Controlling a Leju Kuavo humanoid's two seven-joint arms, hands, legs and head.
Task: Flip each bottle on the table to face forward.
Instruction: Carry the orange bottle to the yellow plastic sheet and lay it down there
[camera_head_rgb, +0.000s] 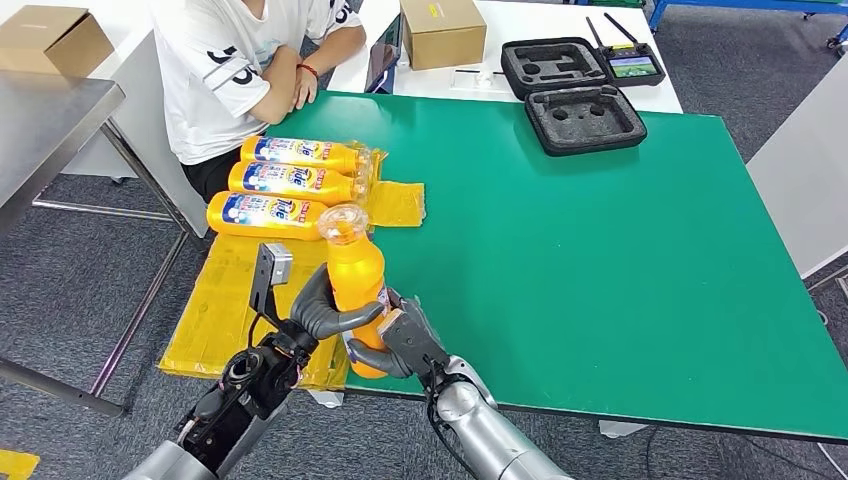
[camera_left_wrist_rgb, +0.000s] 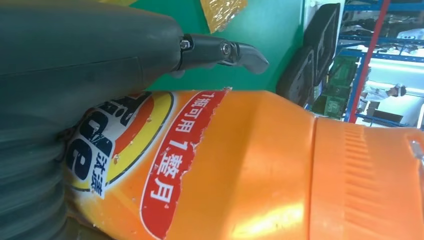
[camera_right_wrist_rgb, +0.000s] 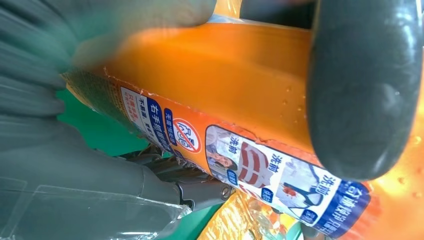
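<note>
An upright orange plastic bottle (camera_head_rgb: 357, 290) sits between the left hand (camera_head_rgb: 318, 312) and right hand (camera_head_rgb: 400, 340) at the near left edge of the green table (camera_head_rgb: 600, 250), with three lying yellow bottles (camera_head_rgb: 285, 183) behind it and an open black foam case (camera_head_rgb: 575, 95) far behind on the right.

Silver arms, dark grey hands.
</note>
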